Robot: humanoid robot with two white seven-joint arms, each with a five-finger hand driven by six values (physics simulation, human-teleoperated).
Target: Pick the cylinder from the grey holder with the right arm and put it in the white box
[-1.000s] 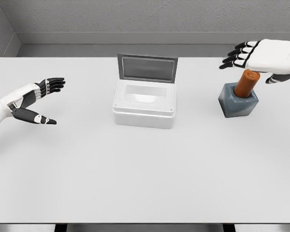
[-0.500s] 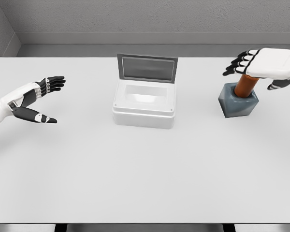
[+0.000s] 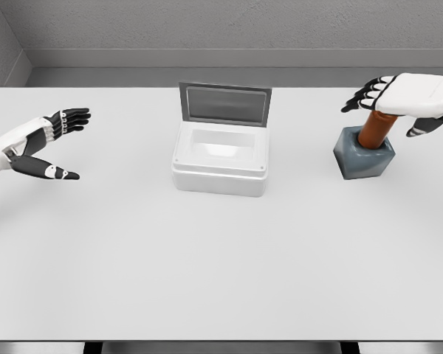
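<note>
A: Sitting upright in the dark grey block holder (image 3: 364,157) at three o'clock on the white table (image 3: 221,258), the orange-brown cylinder (image 3: 372,131) has the white right hand (image 3: 402,99) over its top, fingers spread, gripping nothing.

B: Risk?

A: I judge that closing off-centre could tip the cylinder or drag the holder. The white lidded box (image 3: 221,158) sits open at centre, well apart at nine o'clock from the holder. The left hand (image 3: 37,144) hovers open at the far nine o'clock edge.

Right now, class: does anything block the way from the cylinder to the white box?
Nothing visible does. The cylinder stands in its grey holder; bare table lies between it and the open white box.
</note>
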